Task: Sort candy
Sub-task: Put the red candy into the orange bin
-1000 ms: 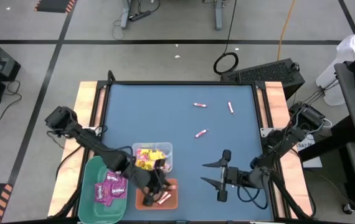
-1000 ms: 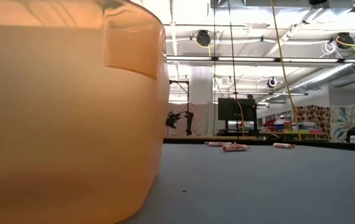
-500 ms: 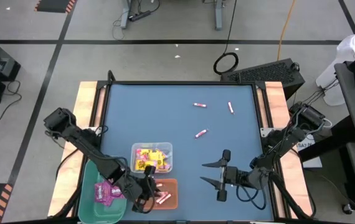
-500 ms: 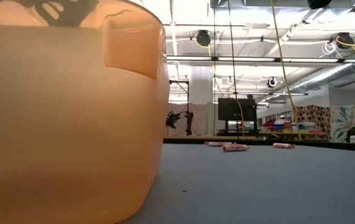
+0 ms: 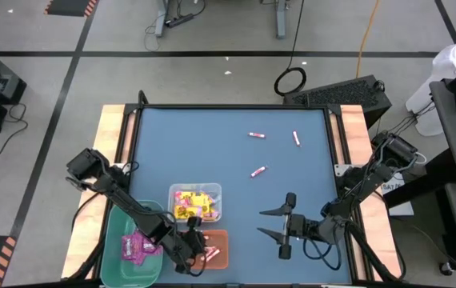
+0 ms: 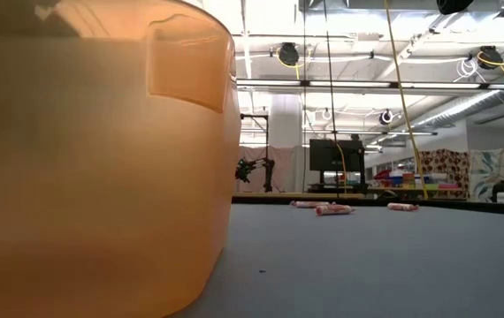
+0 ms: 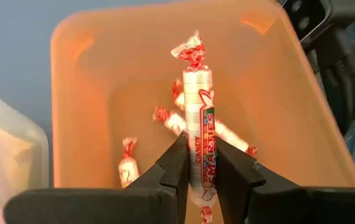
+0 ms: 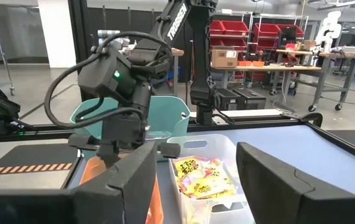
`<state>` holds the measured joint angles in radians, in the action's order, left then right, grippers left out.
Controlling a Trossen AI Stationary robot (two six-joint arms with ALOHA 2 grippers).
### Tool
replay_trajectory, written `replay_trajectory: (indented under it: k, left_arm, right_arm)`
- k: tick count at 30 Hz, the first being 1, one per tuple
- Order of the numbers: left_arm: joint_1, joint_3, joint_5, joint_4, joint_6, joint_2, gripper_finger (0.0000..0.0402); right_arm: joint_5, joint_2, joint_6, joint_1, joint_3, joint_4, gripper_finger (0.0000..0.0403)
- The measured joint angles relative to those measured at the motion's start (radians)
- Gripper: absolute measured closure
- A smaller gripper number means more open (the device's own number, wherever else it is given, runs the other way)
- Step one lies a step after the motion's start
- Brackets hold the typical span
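Note:
My left gripper [image 5: 193, 251] hangs over the orange bin [image 5: 219, 238] at the table's near edge, shut on a pink-and-white candy stick [image 7: 199, 118]. A few more sticks [image 7: 127, 167] lie on the bin's floor. The clear bin [image 5: 212, 192] holds yellow packets [image 5: 188, 202]. The green bin [image 5: 116, 232] holds magenta packets [image 5: 134, 246]. Three sticks lie on the blue table, one near the middle [image 5: 258, 171] and two farther back [image 5: 256, 135] [image 5: 296, 138]. My right gripper [image 5: 280, 226] waits open, right of the bins, touching nothing. My left gripper pinches the candy stick between its two fingers [image 7: 172, 167], on the stick's nearer half [image 7: 200, 163]. The fingers lie along the stick and come from above, pointing down into the orange bin. The stick's far twisted end [image 7: 190, 50] juts past the fingertips, above the bin's floor.
In the low view the orange bin's wall [image 6: 93, 159] fills the left half, and the loose sticks [image 6: 333, 209] lie far back on the table. Wooden rails [image 5: 113, 136] run along the table's left and right sides. Bare blue surface [image 5: 188, 144] lies behind the bins.
My left gripper has moved lower over the orange bin, still shut on the stick. My right arm has kept still.

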<state>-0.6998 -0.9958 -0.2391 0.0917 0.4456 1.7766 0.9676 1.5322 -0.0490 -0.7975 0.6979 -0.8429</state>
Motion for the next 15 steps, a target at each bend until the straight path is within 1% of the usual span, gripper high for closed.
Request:
replay_trajectory:
  k: [3,8,11,13,15]
  left_arm:
    - [0.000,0.000,0.003,-0.007,0.013,0.015,0.0321]
    - [0.000,0.000,0.002,-0.011,0.019,0.015,0.0281]
    - [0.000,-0.011,0.002,0.004,0.019,0.014,0.0258]
    - [0.000,-0.030,0.002,0.005,0.015,0.010,0.0247]
    - [0.002,-0.058,0.005,0.028,-0.007,0.010,0.0241]
  right_arm:
    - [0.000,0.000,0.000,0.000,0.000,0.000,0.0193]
    - [0.000,0.000,0.000,0.000,0.000,0.002,0.0193]
    - [0.017,0.000,-0.030,0.002,0.000,0.007,0.0193]
    - [0.073,0.000,-0.066,0.009,0.000,0.013,0.0193]
    - [0.173,0.000,-0.093,0.021,0.000,0.019,0.0193]
